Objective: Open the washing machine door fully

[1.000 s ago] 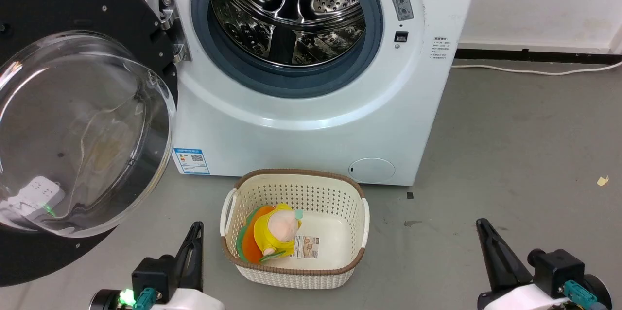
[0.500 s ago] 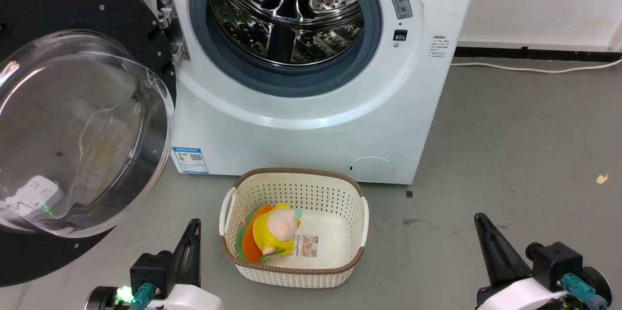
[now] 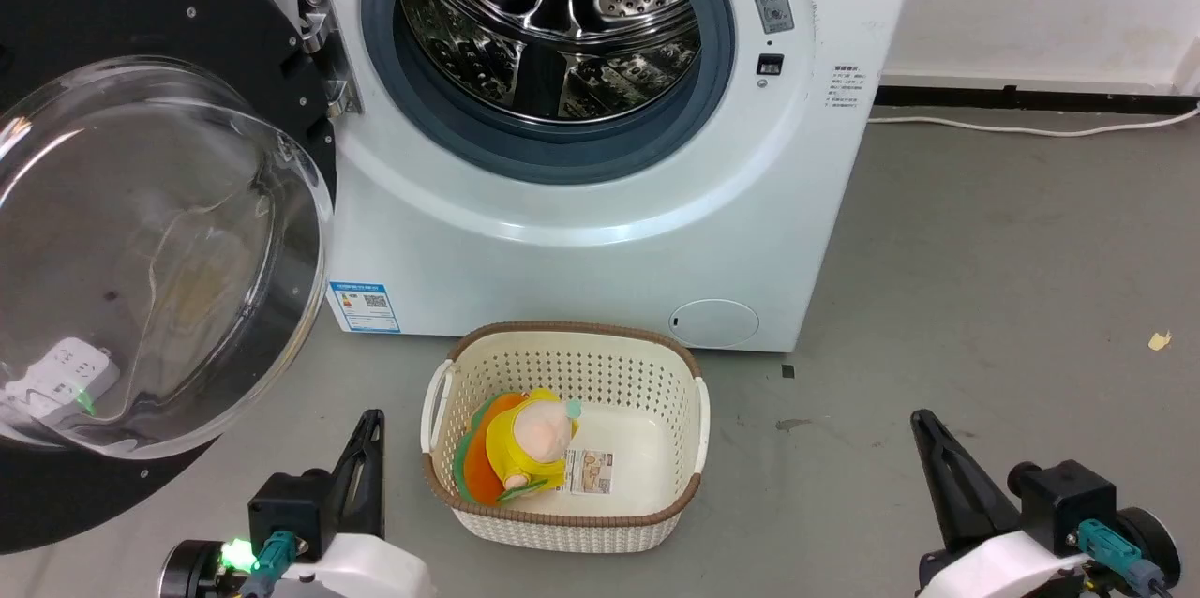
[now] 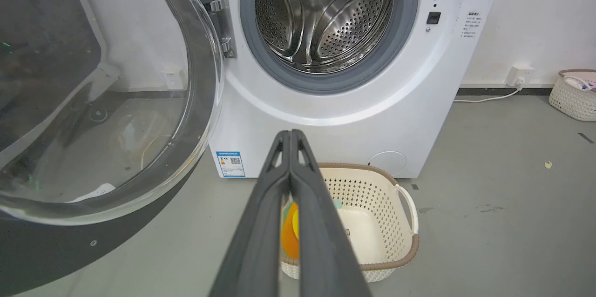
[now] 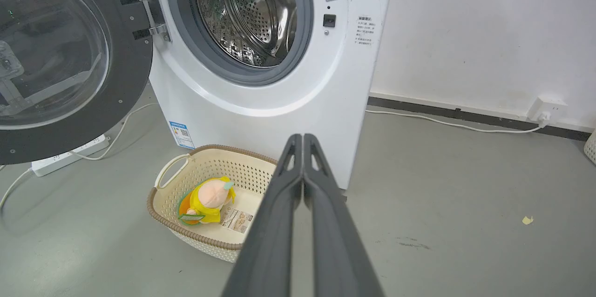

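Door (image 3: 141, 232) wide open at left of washer (image 3: 581, 242) (drum (image 3: 553, 17) exposed). Left gripper (image 3: 372, 425) and right gripper (image 3: 923, 425) low, either side of basket (image 3: 572, 330), both clenched on nothing, apart from door.

Left hand (image 3: 374, 418) and right hand (image 3: 920, 419) have edged slightly up the head view

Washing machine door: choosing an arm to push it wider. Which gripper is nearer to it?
Left. The left gripper hangs beside the washing machine door, off its lower right edge, not touching; the right gripper is beyond the basket.
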{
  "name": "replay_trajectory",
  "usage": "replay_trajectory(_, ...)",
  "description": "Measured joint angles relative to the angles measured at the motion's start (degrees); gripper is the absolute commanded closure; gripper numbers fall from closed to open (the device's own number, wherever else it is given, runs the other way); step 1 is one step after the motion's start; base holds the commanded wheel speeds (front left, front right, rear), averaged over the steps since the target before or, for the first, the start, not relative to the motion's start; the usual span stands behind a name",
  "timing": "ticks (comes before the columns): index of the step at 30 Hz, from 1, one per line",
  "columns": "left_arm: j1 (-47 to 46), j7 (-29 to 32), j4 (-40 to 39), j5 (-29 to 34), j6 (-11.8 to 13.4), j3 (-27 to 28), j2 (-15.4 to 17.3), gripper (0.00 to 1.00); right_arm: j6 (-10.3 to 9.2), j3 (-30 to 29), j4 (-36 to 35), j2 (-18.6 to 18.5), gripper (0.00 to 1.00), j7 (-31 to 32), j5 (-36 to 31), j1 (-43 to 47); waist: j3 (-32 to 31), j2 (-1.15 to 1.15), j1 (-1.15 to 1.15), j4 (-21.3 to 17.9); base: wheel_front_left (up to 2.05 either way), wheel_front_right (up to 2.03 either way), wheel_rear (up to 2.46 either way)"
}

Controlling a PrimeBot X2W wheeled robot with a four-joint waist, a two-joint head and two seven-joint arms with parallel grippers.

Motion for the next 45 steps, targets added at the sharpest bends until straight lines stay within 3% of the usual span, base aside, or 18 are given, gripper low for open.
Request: replay_trajectory(45,-0.3,4.3,-2.6,3.5,-1.2,2.9,-2.1,1.0,0.0,-0.1,-2.5,0.0,1.0,4.1,-2.2,-1.0,0.6,0.0,-0.01,-0.4,0.0,0.0,0.0)
